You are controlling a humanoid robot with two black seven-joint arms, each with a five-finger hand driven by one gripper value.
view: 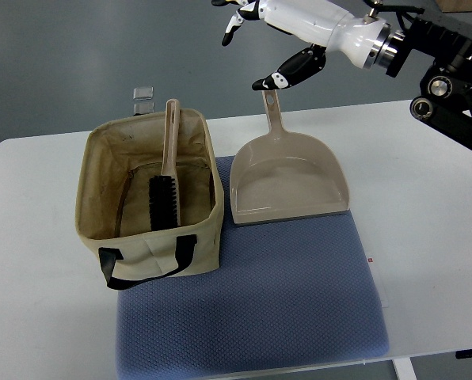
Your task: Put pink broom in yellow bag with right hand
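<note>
Since the brush (165, 184) already lies inside the bag (149, 198), I read the placing step as done and the task as all but finished. It rests with its dark bristle head down on the bag floor and its pale pinkish handle leaning up against the far wall, the tip poking just past the rim. The bag looks more cream than yellow from my camera, with black handles on the near side, and it sits on the left part of a blue mat (299, 309) on the white table (426, 198).

My right hand (279, 43) is up at the top of the picture, clear of the bag and above the far edge of the table. Its fingers are spread and loose, and they hold nothing. 1 dark fingertip hangs just over the end of the dustpan (287, 178) handle, though I cannot tell whether it touches. My left hand does not show.

What I judge is left is small: draw the right arm back and away without clipping the dustpan handle, and leave the brush undisturbed where it leans.
</note>
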